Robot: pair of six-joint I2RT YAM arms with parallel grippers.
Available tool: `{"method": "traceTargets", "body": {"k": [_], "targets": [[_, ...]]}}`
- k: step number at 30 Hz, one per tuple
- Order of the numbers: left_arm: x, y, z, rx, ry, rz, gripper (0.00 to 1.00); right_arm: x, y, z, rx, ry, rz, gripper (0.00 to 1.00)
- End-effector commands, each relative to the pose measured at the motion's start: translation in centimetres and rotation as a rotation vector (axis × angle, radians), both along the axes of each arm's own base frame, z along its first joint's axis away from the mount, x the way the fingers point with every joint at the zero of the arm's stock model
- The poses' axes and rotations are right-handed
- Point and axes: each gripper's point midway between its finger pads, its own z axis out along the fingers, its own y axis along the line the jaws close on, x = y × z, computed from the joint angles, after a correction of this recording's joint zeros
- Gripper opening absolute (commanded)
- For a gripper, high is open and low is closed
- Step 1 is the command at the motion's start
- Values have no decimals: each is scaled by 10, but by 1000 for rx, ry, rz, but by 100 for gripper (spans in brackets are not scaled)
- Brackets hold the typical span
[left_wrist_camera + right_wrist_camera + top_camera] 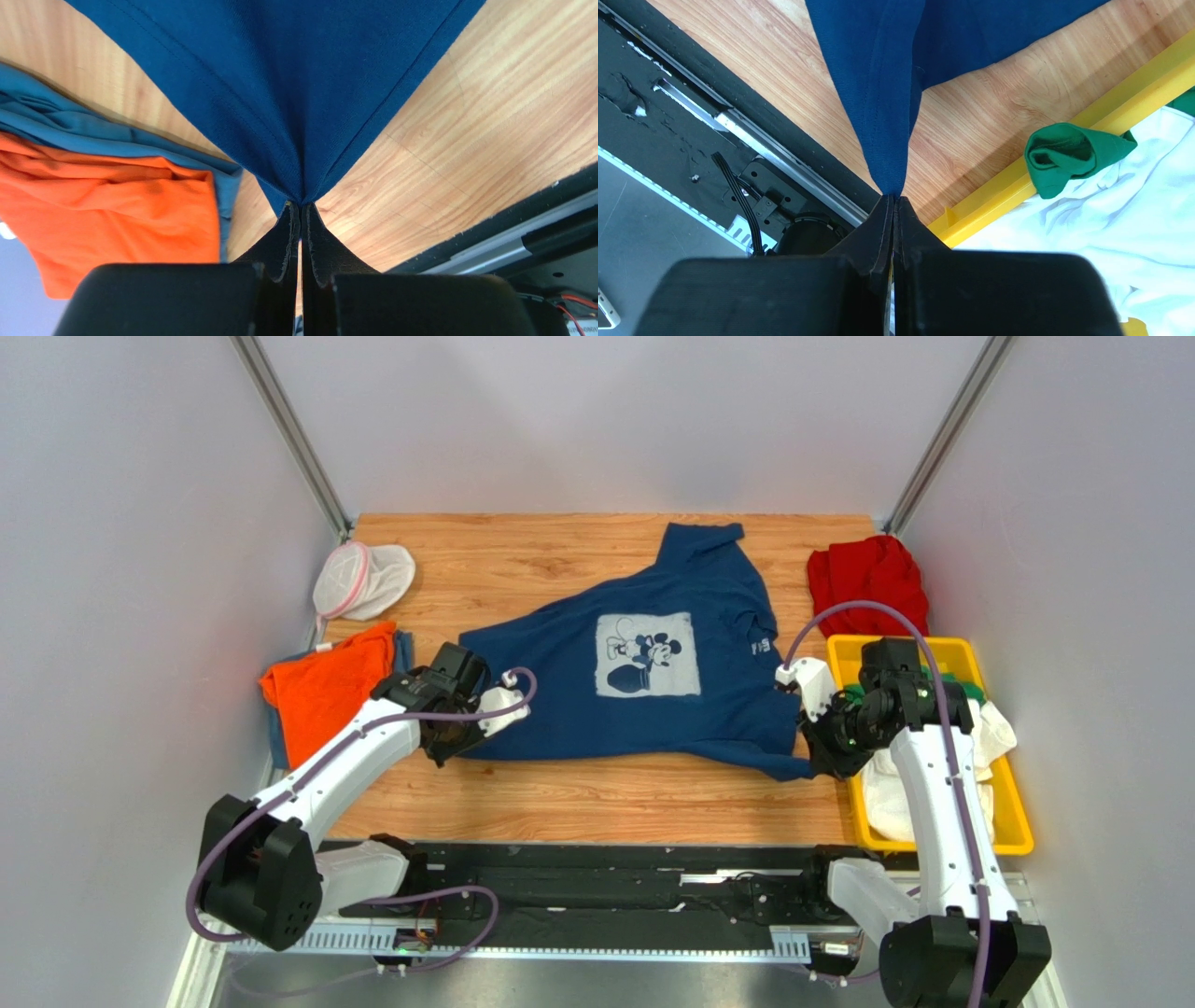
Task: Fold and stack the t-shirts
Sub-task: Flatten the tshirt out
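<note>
Pinching the navy t-shirt [659, 665] at its near corners, your left gripper [302, 204] and right gripper [895, 198] are both clamped tight on cloth. It lies spread on the table [561, 812]. The orange t-shirt [326, 686] sits beside the left arm. The yellow bin [997, 192], holding a white t-shirt [1130, 210] and a green t-shirt [1074, 150], crowds the right.

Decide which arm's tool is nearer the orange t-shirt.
Left. The left tool pinches the navy t-shirt beside the orange t-shirt; the right tool grips it opposite, by the yellow bin.

The spread shirt [631, 672] lies mid-desk [561, 560]. A pouch [362, 577] sits at ten o'clock, a folded shirt [323, 686] at nine, a crumpled shirt [870, 581] at two, and a bin [1017, 812] holding shirts [993, 735] at three.
</note>
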Motion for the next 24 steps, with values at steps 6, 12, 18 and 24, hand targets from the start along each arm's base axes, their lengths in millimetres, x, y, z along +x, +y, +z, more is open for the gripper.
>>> {"method": "traceTargets", "body": {"k": [6, 12, 18, 24], "targets": [[-26, 8, -15, 35, 114, -18, 0, -54, -6, -3, -39, 175, 52, 0], [-34, 2, -17, 9, 156, -19, 0, -58, -19, -3, -115, 163, 50, 0], [7, -11, 18, -43, -26, 10, 0, -19, -15, 27, -87, -14, -43, 0], [93, -31, 122, -175, -483, 99, 0, 89, -6, 140, 64, -490, -240, 0]]}}
